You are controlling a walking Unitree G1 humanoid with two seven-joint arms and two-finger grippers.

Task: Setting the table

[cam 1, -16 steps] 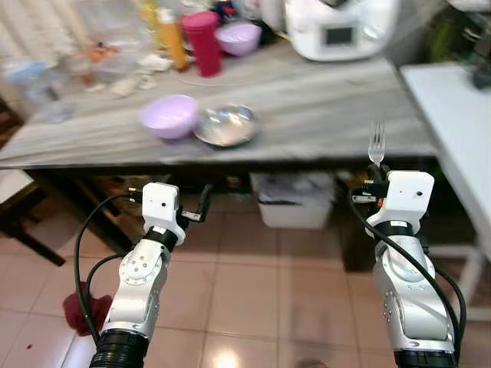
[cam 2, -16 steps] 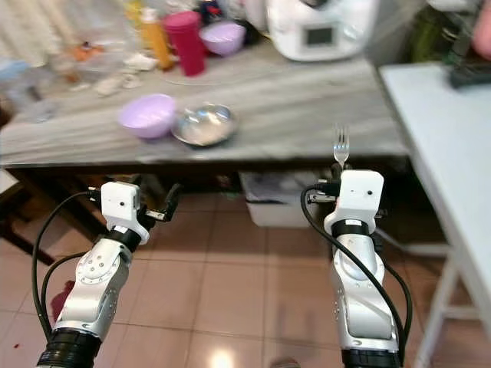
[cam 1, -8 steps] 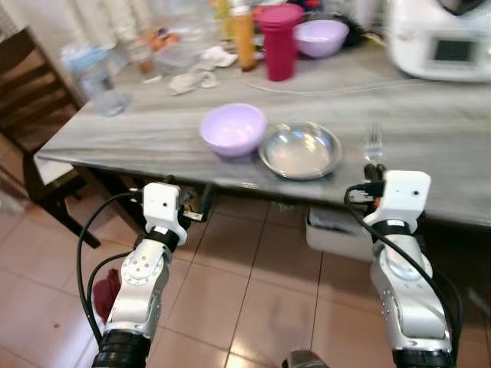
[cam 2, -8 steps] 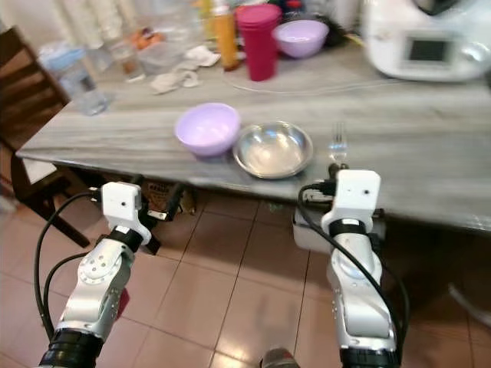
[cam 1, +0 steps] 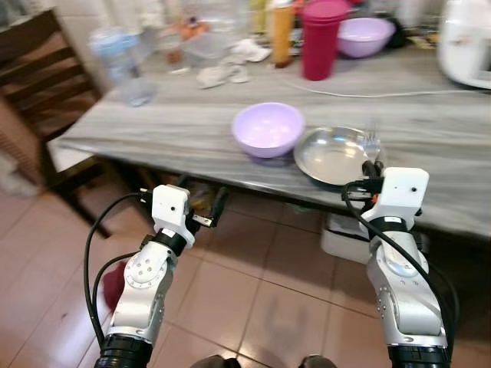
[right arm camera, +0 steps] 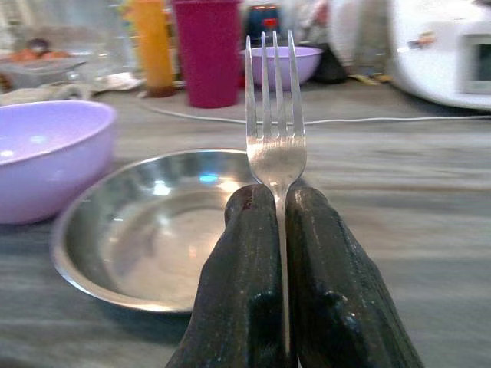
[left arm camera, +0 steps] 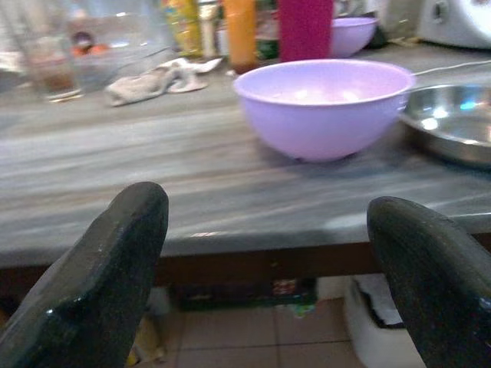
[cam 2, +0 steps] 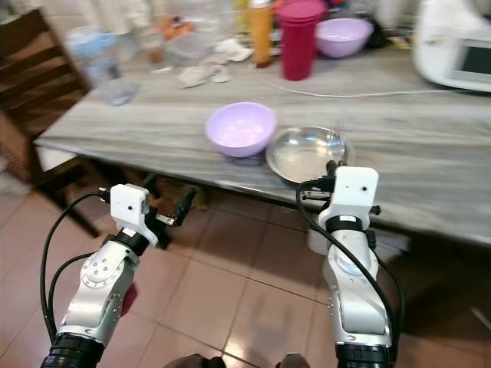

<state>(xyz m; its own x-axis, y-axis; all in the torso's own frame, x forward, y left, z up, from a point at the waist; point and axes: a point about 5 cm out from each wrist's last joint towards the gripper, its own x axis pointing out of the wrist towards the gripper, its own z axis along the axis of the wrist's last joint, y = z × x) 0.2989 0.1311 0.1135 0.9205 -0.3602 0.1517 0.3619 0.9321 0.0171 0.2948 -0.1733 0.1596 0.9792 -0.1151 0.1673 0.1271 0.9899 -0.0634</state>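
Fork (right arm camera: 275,138) stands tines up, pinched between the closed fingers of the right gripper (right arm camera: 280,201), at the table's (cam 1: 176,134) near edge. Left gripper (left arm camera: 268,230), fingers apart, is held in front of that edge, higher than the table top. Beyond: steel plate (cam 1: 334,155), lilac bowl (cam 1: 268,129) apparently touching it.

Two lilac bowls (cam 1: 268,128) (cam 1: 366,35), one steel dish (cam 1: 334,154), one fork (right arm camera: 275,130).
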